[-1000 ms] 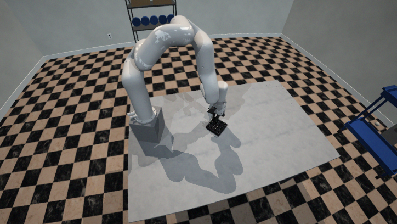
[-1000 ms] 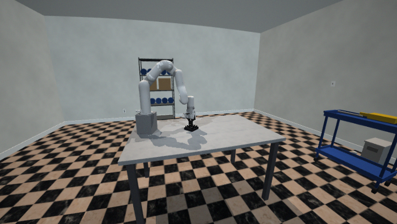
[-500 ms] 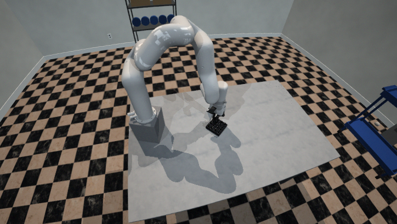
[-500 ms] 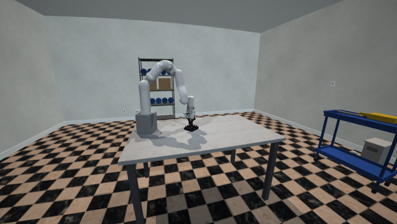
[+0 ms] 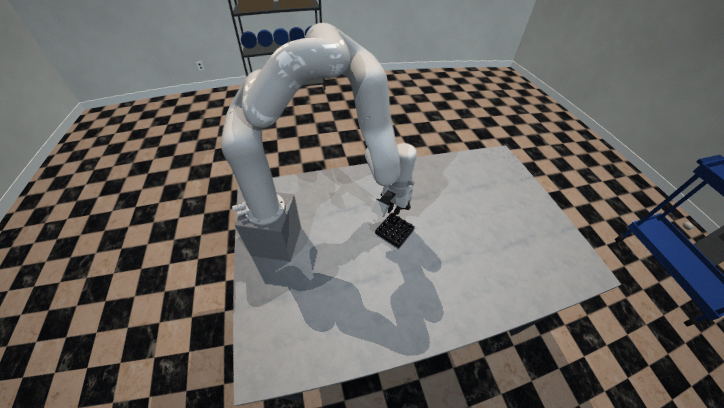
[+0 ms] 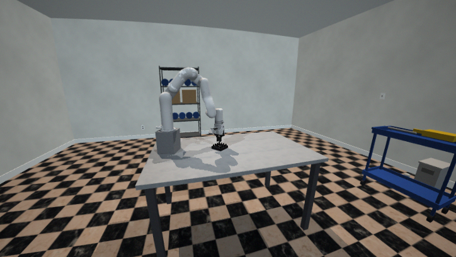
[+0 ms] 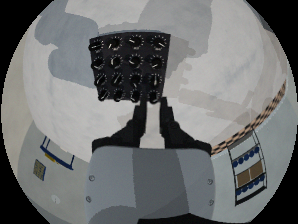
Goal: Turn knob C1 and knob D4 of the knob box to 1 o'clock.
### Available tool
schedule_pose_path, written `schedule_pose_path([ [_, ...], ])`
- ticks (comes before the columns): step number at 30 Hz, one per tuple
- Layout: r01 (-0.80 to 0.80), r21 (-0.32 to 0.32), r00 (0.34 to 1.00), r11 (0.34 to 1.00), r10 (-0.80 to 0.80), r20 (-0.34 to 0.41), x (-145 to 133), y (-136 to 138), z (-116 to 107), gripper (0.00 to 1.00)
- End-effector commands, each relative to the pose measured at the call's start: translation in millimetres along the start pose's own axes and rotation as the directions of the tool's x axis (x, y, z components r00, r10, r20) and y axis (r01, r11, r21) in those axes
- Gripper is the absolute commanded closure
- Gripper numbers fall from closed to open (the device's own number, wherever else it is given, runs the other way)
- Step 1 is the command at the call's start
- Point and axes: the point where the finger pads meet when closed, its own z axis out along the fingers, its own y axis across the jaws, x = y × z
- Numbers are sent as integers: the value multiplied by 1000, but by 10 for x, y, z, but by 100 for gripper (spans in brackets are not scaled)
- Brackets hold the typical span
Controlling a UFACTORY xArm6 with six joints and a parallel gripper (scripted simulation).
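The black knob box (image 5: pixel 393 231) (image 6: pixel 218 148) (image 7: pixel 129 66) stands on the grey table (image 5: pixel 506 243) (image 6: pixel 271 153), with its grid of dark knobs facing up. My gripper (image 5: pixel 396 209) (image 6: pixel 218 138) (image 7: pixel 153 104) points straight down over the corner of the box nearest the back wall. In the wrist view the two dark fingers stand a little apart, with pale table showing between them. Their tips reach the nearest row of knobs, beside the end knob (image 7: pixel 152 95). Nothing is held. The knob names and white lines are too small to read.
The arm's grey base block (image 5: pixel 268 235) (image 6: pixel 167 140) stands on the table's left part. A shelf rack (image 6: pixel 181 99) with blue items stands at the back wall. A blue cart (image 6: pixel 414 162) (image 5: pixel 678 243) stands to the right, off the table.
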Motion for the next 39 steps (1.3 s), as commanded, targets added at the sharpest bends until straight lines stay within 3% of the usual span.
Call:
schedule_pose_path([
  [1,0,2,1000,1000,0,3,-12,-10,-116,81],
  [7,0,2,1000,1000,0,3,-12,-10,-210,81],
  [27,-15,2,1000,1000,15,3,-12,-10,-217,81],
  [32,-143,2,990,990,143,3,-11,-11,-231,81],
  [39,-396,1,918,918,396,4,-10,-14,-260,81],
])
